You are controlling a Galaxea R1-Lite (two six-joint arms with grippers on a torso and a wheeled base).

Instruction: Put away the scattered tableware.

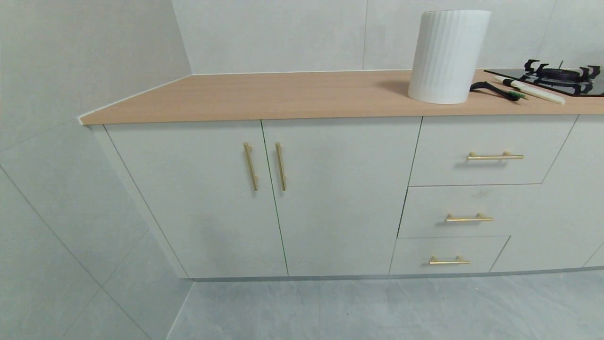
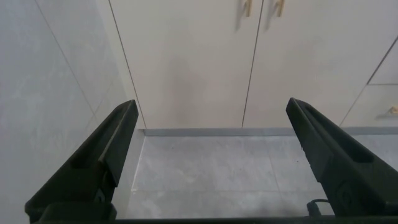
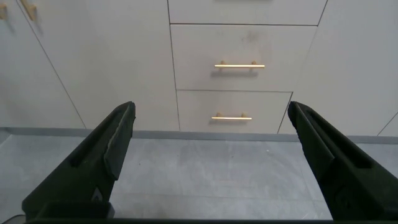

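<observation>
My left gripper and right gripper hang with jaws spread and empty, so I should rise squarely to the bench, where two utensils lie beside the ribbed canister.

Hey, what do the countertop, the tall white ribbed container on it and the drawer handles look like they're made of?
Countertop: wood or wood-look laminate, matte, judging by the fine light-brown grain.
Tall white container: ceramic or plastic, I can't tell which; matte white with vertical ribs.
Drawer handles: likely metal, brass-coloured with a slight sheen.
</observation>
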